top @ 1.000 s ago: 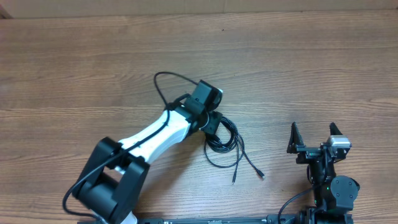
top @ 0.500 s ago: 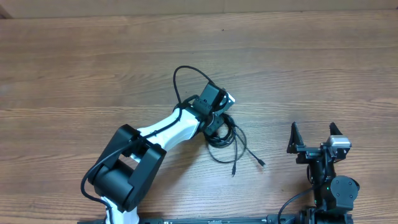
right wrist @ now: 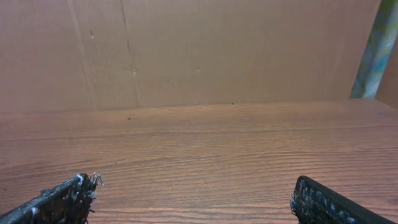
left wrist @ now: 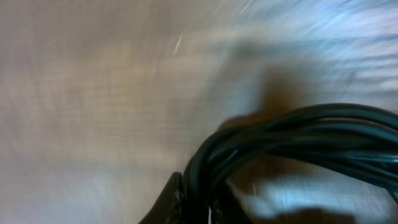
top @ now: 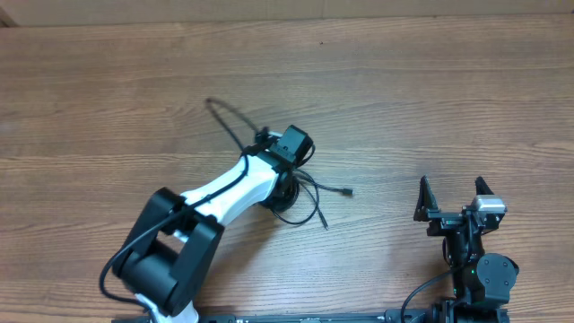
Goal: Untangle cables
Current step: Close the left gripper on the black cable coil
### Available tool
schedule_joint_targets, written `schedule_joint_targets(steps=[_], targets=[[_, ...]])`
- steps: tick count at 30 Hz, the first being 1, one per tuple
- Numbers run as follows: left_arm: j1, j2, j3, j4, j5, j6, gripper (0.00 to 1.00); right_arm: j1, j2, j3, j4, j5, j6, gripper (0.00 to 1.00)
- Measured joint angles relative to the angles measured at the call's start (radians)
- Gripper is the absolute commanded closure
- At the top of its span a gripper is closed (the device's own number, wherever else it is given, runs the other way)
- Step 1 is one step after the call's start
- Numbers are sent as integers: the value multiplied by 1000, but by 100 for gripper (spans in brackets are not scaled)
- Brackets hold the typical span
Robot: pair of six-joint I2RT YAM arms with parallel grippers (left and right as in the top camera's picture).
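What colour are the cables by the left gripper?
The cables are plain black, shown best in the left wrist view.

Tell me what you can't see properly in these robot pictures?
- Left wrist view: the cables are bunched tightly, so how many cords there are, or where they cross, is unreadable.
- Overhead: the left gripper sits under its own wrist, so its fingers are hidden. The plug ends are too small to identify.
- Right wrist view: the right gripper is cut off by the bottom edge.

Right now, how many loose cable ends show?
2: the right end lies beside the bundle; the near end trails toward the front edge. More may hide in the bundle.
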State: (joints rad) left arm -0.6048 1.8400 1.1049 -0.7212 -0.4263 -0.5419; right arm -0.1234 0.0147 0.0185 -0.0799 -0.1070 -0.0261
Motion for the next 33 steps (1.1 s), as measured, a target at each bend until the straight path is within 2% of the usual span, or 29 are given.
schedule_joint_targets(steps=[3, 4, 8, 10, 13, 15, 18, 19, 24, 26, 27, 30, 33], targets=[[21, -26, 0, 13, 145, -176, 84, 0, 0, 0, 0, 0, 0, 0], [28, -32, 0, 30, 192, -209, 78, 0, 0, 0, 0, 0, 0, 0], [68, -59, 0, 97, 390, -298, 40, 0, 0, 0, 1, 0, 0, 0], [90, -69, 0, 99, 447, -313, 37, 0, 0, 0, 0, 0, 1, 0], [132, -75, 0, 101, 498, -278, 29, 0, 0, 0, 0, 0, 0, 0], [156, -75, 0, 107, 513, -246, 36, 0, 0, 0, 0, 0, 0, 0], [189, -75, 0, 132, 527, -126, 43, 0, 0, 0, 0, 0, 0, 0], [195, -75, 0, 137, 528, -79, 43, 0, 0, 0, 0, 0, 1, 0], [193, -75, 0, 153, 534, 315, 15, 0, 0, 0, 0, 0, 1, 0], [185, -75, 0, 154, 537, 460, 12, 0, 0, 0, 0, 0, 1, 0], [184, -75, 0, 154, 539, 522, 13, 0, 0, 0, 0, 0, 0, 0], [179, -75, 0, 161, 540, 673, 30, 0, 0, 0, 0, -1, 1, 0], [179, -75, 0, 167, 542, 765, 34, 0, 0, 0, 0, 0, 0, 0]])
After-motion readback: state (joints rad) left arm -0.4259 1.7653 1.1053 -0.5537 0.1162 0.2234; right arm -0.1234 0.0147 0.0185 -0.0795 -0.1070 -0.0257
